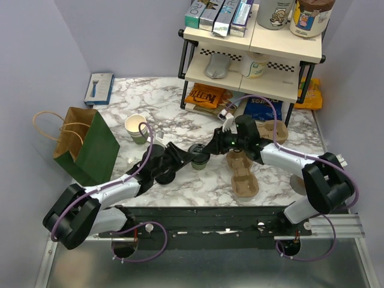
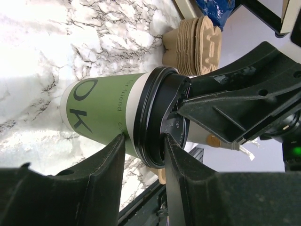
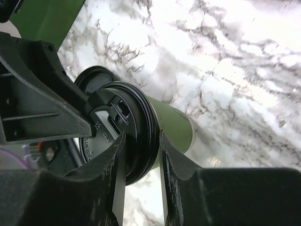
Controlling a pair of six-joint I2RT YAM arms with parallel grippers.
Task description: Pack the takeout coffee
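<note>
Upright cup (image 2: 103, 110) stands between left pincer (image 2: 142, 137) and right pincer (image 3: 141, 136), both straddling its lid (image 3: 136, 117); whether either grips, I cannot tell.

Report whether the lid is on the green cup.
On: the black lid caps the green cup at its rim in both wrist views.

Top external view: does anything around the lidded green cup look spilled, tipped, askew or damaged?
Nothing stands out. The dark-green paper cup stands upright on the marble table, its round black plastic lid looks level, and no spill shows. The left gripper and right gripper both pinch the lid's rim from opposite sides.
</note>
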